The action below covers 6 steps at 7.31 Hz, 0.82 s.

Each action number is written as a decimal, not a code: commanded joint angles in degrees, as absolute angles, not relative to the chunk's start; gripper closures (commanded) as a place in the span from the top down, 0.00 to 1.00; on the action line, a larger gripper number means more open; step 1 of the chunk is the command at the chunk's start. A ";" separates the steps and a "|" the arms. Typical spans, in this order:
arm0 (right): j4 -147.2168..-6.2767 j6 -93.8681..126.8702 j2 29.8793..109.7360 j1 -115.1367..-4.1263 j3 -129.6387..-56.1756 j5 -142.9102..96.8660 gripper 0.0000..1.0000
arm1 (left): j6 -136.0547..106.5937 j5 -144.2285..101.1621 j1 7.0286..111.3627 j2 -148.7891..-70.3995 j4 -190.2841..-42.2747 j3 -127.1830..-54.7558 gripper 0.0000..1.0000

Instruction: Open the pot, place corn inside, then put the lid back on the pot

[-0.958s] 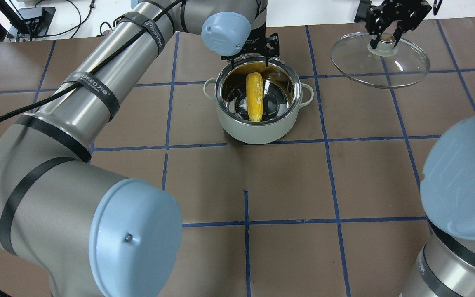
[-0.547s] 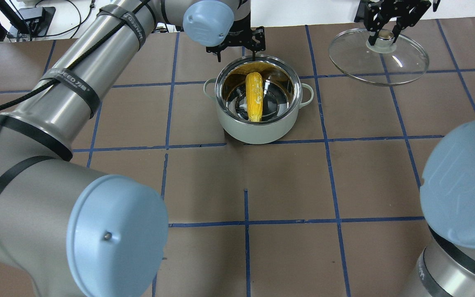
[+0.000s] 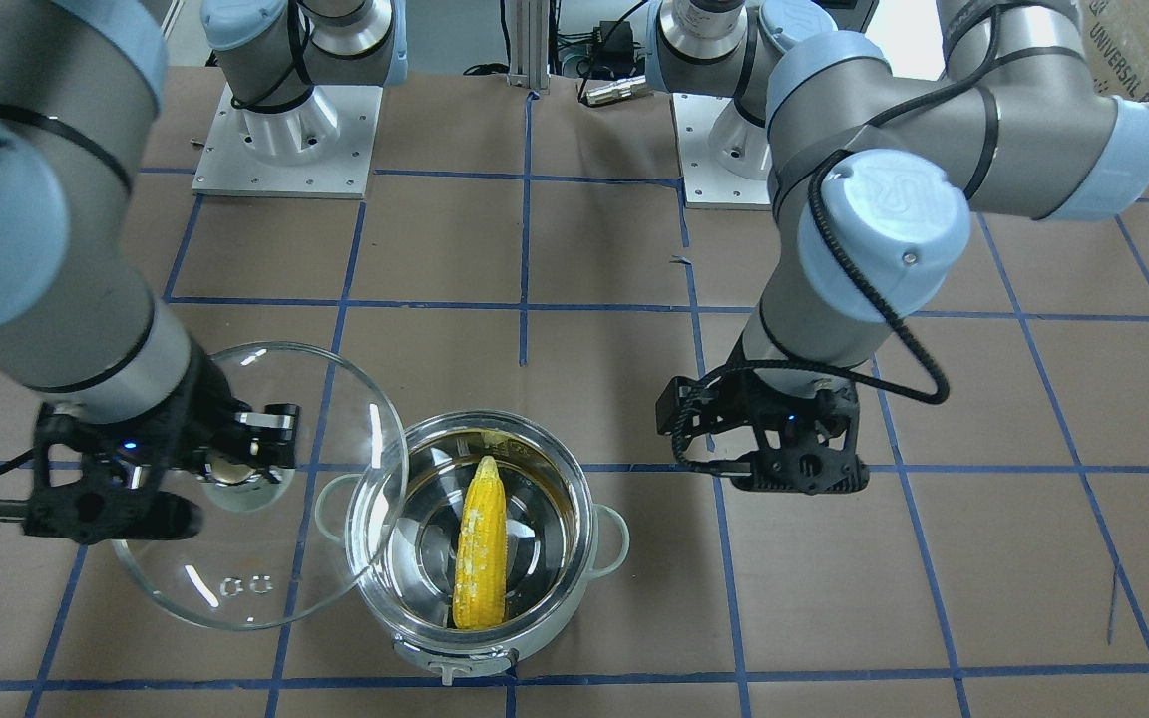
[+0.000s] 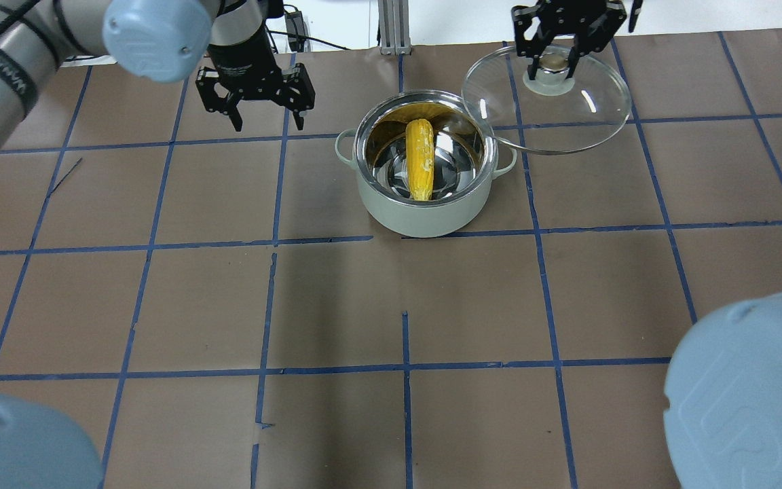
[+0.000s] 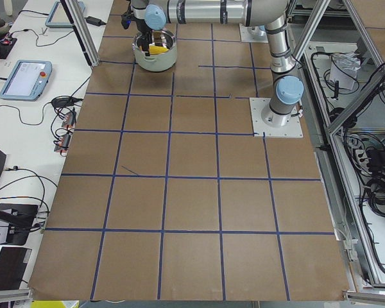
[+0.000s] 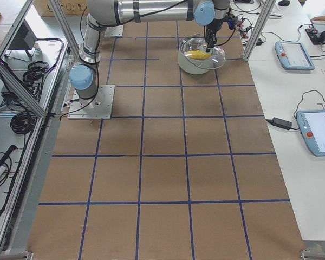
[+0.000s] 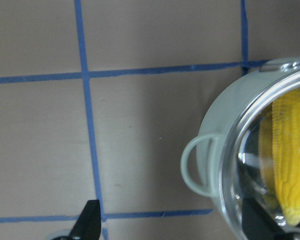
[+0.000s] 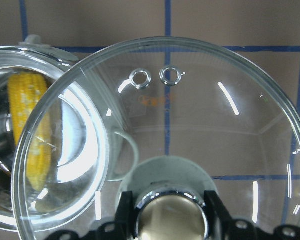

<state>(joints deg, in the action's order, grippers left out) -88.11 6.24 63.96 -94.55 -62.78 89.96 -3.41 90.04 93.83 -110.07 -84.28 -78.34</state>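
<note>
The steel pot (image 4: 425, 214) stands uncovered at the table's far middle, with the yellow corn (image 4: 420, 159) lying inside it. My right gripper (image 4: 554, 64) is shut on the knob of the glass lid (image 4: 567, 129) and holds it above the table, just right of the pot, with the lid's edge overlapping the pot's rim. My left gripper (image 4: 265, 122) is open and empty, left of the pot. The front view shows the pot (image 3: 589, 519), corn (image 3: 482, 543) and lid (image 3: 265, 588). The right wrist view shows the lid (image 8: 190, 125) partly over the corn (image 8: 32, 135).
The table is covered in brown paper with a blue tape grid (image 4: 404, 367). An aluminium post (image 4: 391, 27) and cables stand at the far edge. Both arm bases (image 3: 285, 130) sit on the robot's side. Tablets (image 6: 295, 54) lie on a side bench.
My left gripper has moved from the pot's far rim to the left, away from it. My right gripper has carried the lid leftward until its edge overlaps the pot.
</note>
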 commanded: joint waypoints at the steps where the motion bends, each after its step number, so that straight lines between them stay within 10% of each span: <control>1: -92.80 19.54 62.59 -101.41 -62.85 90.00 0.16 | -3.08 90.09 91.15 -105.82 -85.42 -82.88 1.00; 6: -100.28 24.79 58.10 -106.61 -63.72 90.09 0.15 | -4.13 89.91 90.00 -104.16 -85.61 -83.32 1.00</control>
